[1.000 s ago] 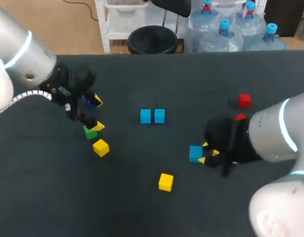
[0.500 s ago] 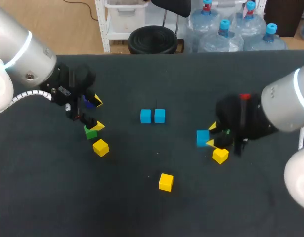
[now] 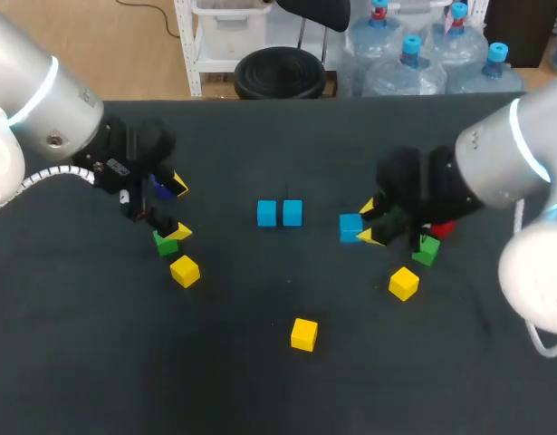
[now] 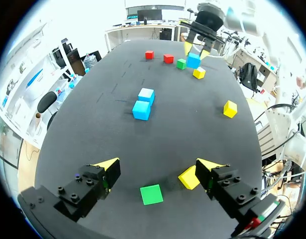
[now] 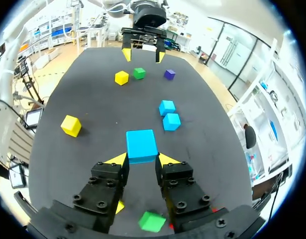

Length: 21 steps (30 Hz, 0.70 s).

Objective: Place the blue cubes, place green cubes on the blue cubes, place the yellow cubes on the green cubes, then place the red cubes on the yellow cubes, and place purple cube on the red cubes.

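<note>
Right of the blue pair (image 3: 279, 213), my right fingers (image 5: 115, 160) pinch a third blue cube (image 5: 141, 144) to join it, while my left fingers (image 4: 107, 167) stand spread.

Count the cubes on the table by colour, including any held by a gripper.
blue cube: 3, one held in the right gripper
green cube: 2
yellow cube: 3
red cube: 2
purple cube: 1
Total: 11
</note>
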{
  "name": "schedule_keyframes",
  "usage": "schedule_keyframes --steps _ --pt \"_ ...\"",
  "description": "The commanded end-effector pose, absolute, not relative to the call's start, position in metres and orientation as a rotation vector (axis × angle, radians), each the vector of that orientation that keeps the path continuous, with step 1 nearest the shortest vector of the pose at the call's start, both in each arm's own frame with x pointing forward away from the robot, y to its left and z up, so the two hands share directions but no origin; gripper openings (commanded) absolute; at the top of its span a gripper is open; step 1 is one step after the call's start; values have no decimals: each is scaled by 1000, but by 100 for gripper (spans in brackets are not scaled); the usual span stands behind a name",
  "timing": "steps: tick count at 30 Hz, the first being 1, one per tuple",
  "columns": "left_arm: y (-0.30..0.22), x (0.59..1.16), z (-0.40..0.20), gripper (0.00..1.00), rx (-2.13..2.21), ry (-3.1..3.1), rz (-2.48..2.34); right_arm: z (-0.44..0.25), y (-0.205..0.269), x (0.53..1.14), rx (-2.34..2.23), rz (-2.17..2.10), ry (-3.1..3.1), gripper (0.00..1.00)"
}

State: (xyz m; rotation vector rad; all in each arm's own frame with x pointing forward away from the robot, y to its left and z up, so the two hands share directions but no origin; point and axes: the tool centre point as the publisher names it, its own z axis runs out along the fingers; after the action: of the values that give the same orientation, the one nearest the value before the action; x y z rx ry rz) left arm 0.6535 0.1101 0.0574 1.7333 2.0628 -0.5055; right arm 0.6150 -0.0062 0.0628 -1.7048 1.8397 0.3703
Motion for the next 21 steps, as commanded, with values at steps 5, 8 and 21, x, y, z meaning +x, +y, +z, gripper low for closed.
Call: schedule_keyframes --steps 5,8,21 --pt "111 654 57 100 1734 2057 -508 53 3 649 -1938 652 1847 0" --pt "111 654 57 100 1734 2057 -508 50 5 657 -1931 641 1859 0" --pt "111 654 57 100 1734 2057 -508 28 16 685 -1919 594 1898 0"
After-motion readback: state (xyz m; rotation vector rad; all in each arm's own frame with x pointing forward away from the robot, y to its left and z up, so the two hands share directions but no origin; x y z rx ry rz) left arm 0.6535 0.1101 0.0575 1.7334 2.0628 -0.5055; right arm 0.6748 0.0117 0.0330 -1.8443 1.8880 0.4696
